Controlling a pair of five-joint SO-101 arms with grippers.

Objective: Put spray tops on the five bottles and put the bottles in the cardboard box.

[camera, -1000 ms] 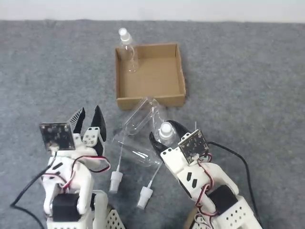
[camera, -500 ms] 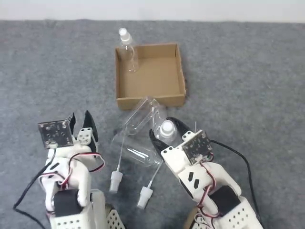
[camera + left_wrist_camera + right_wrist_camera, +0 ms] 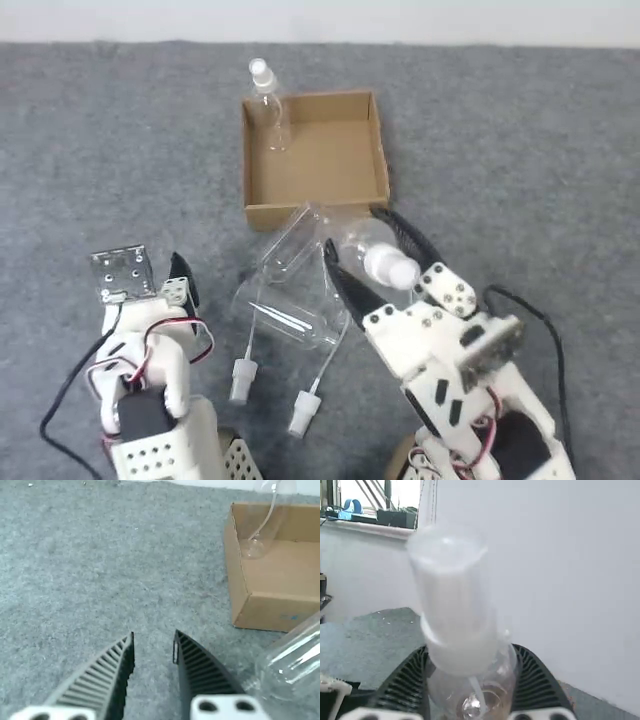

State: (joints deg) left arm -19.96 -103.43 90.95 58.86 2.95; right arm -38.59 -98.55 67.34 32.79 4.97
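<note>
Item: capped spray bottle (image 3: 372, 248), clamped in the right gripper (image 3: 350, 229) jaws, just short of the cardboard box (image 3: 316, 211). Long axis runs 11 to 5 o'clock, base toward the box, cap toward the wrist. The box lies at 11 o'clock from the jaws, and the right arm is the nearer. Standing bottle (image 3: 268, 112): in the box's 10 o'clock corner. Left gripper (image 3: 153, 636): jaws slightly parted, empty.

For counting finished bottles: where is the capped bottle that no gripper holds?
In the high view the capped bottle stands upright inside the cardboard box, in its far left corner.
</note>
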